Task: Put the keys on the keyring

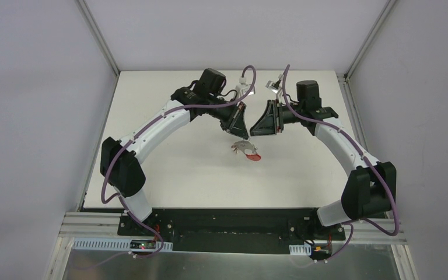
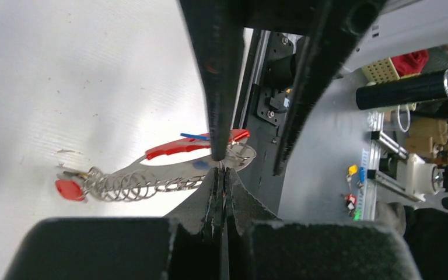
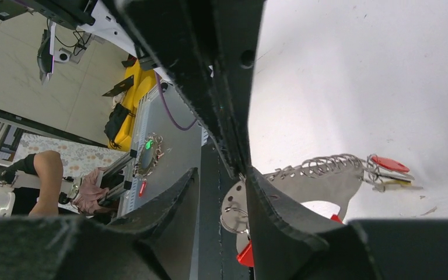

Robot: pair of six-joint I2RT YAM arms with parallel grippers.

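From above, we see the keyring [image 1: 244, 147] near the middle of the tabletop [image 1: 169, 175], slightly toward the near edge, with the left gripper [image 1: 238, 135] and right gripper [image 1: 253, 132] meeting over it.

In the left wrist view, the left gripper [image 2: 221, 174] is pinched tight on the keyring's [image 2: 169, 149] grey end, with a red-headed key [image 2: 69, 189] at the other end.

In the right wrist view, the right gripper [image 3: 224, 192] stands spread around that same end, holding nothing. We judge the keyring [image 3: 321, 184] to be light, stiff, slippery metal, best held by its flat body.
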